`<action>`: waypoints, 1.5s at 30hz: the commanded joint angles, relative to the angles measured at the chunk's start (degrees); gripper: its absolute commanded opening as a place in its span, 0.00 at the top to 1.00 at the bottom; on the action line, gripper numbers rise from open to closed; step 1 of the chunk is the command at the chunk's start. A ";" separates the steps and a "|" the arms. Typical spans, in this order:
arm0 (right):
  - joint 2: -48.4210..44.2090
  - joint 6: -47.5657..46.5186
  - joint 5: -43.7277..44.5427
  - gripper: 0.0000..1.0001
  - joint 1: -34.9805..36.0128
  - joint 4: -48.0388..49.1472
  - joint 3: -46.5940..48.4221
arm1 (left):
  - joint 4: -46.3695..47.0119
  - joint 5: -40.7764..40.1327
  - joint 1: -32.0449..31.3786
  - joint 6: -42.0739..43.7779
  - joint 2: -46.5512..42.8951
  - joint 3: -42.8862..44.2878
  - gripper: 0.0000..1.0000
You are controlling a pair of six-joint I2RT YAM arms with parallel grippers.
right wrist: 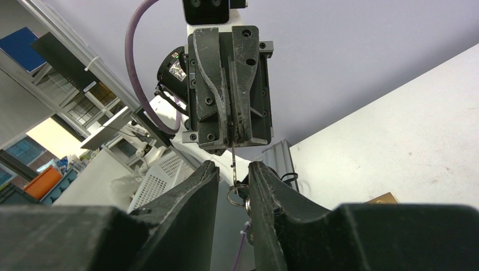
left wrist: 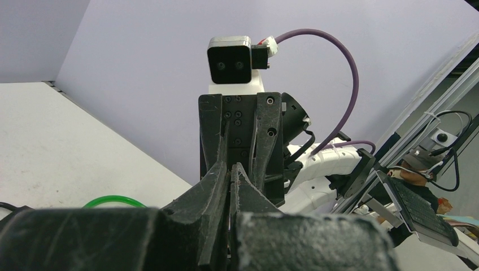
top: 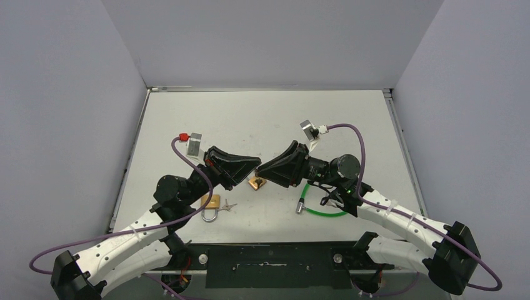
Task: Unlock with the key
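White table (top: 262, 119), walled on three sides. Left arm (top: 125, 240) reaches in from 7 o'clock, right arm (top: 400, 219) from 5 o'clock; the wrists meet nose to nose just below table centre.

Left gripper (top: 254, 166) — fingers pressed together, clamped on the key (right wrist: 232, 155); from the right wrist view the thin blade runs straight down out of its jaws. Right gripper (top: 262, 170) — fingers apart, one either side of the key ring (right wrist: 236, 191) that hangs off the key's lower end. Cannot tell whether they touch the ring.

Green cable (top: 322, 214) in a loop at 4 o'clock from the meeting point, partly under the right wrist, a metal plug on its near end.

Brass padlock (top: 256, 182) flat on the table at 6 o'clock, just beside the gripper tips and below them, apart from the key. Second padlock (top: 210, 202) at 8 o'clock, beside the left wrist, shackle toward the near edge, something small and silvery just to its right.
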 commanded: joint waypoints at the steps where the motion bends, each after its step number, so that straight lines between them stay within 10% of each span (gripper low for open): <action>1: 0.69 -0.90 -0.28 0.75 0.19 2.46 0.28 | 3.34 -0.56 0.20 -0.35 -0.13 -0.06 1.00; 19: 0.39 -1.98 0.12 1.00 -0.10 -0.02 -0.37 | 2.30 -4.11 0.15 -0.37 -1.50 -0.10 1.00; 24: -2.16 -6.51 2.40 1.00 -1.41 -8.57 -1.95 | -12.44 -18.38 0.14 2.01 -6.89 1.17 0.44; 27: -3.67 -8.64 4.13 1.00 -2.11 -13.56 -3.44 | -25.59 -27.84 0.09 2.94 -9.20 2.87 0.29; 37: -3.83 -12.37 14.50 1.00 -3.03 -29.36 -7.29 | -54.74 -37.64 0.05 -2.83 8.96 11.97 0.21; 45: -3.39 -14.68 20.72 1.00 -3.86 -35.59 -9.45 | -53.89 -38.49 -0.43 -7.09 29.90 16.94 0.15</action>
